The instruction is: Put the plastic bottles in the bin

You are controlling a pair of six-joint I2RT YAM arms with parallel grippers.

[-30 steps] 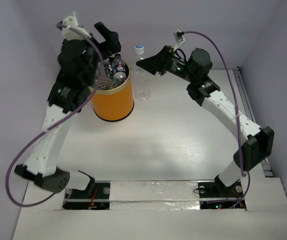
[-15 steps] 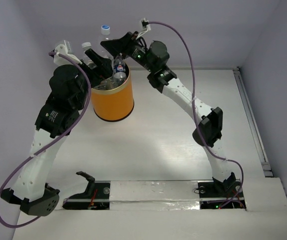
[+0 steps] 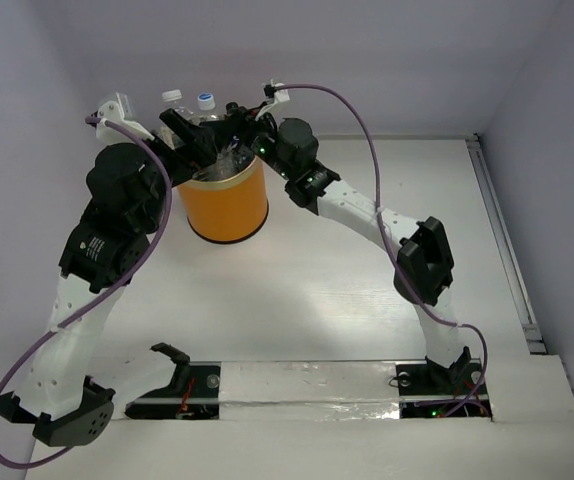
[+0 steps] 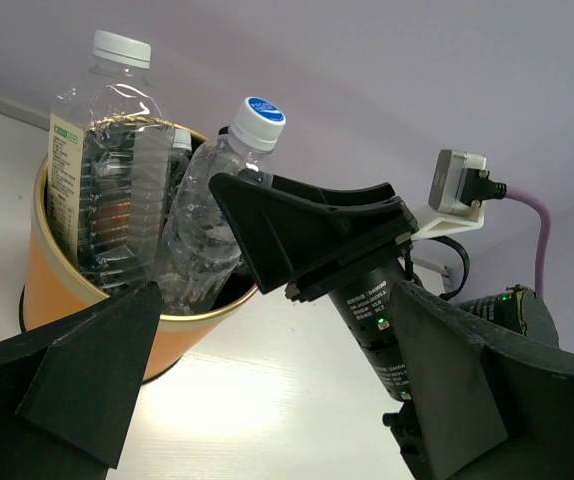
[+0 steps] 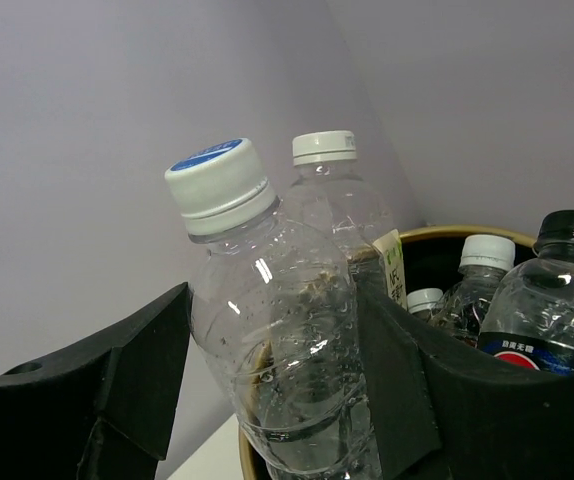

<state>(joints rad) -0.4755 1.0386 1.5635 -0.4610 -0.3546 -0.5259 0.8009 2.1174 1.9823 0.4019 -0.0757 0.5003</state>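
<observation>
Right claw [image 5: 272, 375] is clenched around the blue-capped bottle [image 5: 277, 320] at mid-body, its base down in the bin [image 4: 45, 280] at the tabletop's [image 3: 347, 290] far left, among other bottles [image 5: 552, 310]. Left claw [image 4: 277, 300] hangs released nearby. Empty thin plastic: probably light, slick, crushable; grip gently below the shoulder.

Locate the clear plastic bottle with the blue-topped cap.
The blue-capped bottle stands in the right gripper, bottom end inside the orange cylindrical bin, far left in the top view, beside a white-capped clear bottle.
</observation>
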